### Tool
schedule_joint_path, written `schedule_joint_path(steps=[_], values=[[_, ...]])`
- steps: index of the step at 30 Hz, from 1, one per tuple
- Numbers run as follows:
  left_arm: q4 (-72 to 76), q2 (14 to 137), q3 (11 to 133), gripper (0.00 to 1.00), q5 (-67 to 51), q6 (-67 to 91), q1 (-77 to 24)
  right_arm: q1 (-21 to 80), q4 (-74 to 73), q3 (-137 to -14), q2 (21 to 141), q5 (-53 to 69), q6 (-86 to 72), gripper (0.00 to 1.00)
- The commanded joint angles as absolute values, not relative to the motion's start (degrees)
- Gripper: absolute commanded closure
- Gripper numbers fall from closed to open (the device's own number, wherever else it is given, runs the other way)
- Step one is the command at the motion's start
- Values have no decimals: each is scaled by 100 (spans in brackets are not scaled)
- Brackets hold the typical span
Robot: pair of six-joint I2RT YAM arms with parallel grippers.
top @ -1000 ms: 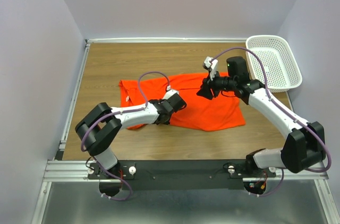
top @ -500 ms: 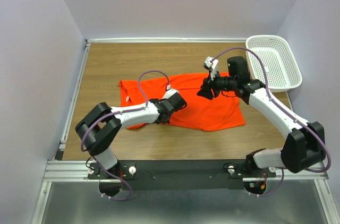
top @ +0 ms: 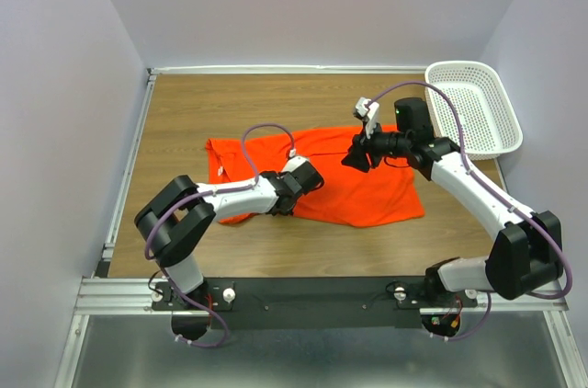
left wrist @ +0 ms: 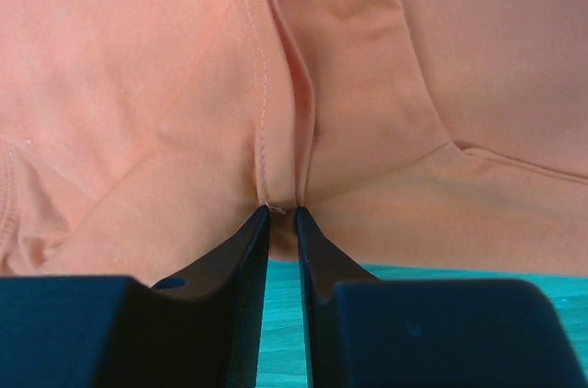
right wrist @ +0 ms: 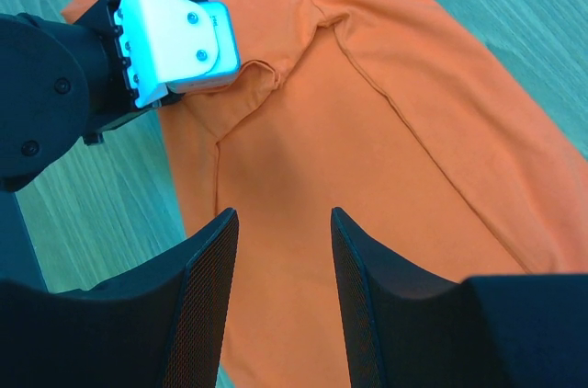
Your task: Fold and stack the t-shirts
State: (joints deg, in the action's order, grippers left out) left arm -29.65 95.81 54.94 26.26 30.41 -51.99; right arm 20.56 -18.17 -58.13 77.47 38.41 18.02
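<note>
Left gripper [left wrist: 282,211]: jaws narrow, tips against a raised seam fold of the t-shirt [top: 367,190]; whether the fold is gripped cannot be told. Right gripper [right wrist: 280,222]: jaws moderately apart, nothing between, above the shirt's 2 o'clock part. Shirt: orange-red, spread flat at the centre of the table [top: 184,112]. White basket [top: 496,103]: table's 2 o'clock corner.
</note>
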Motion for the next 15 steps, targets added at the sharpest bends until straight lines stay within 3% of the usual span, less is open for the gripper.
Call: schedule_joint_path(steps=[1,4,7,15], values=[[-2883,9817,5493,74,2610,3050,-5221,2004,-1978,-5906,7752,4008,1758,47],[-2900,9835,5484,81,2680,3059,-5221,1986,-1986,-5906,7743,4025,1749,47],[-2962,9730,5511,97,2733,3085,-5221,1969,-1986,-5906,7743,4034,1749,47],[-2954,8817,5722,100,2418,2883,-5151,1960,-2030,-5915,7682,3894,1828,47]])
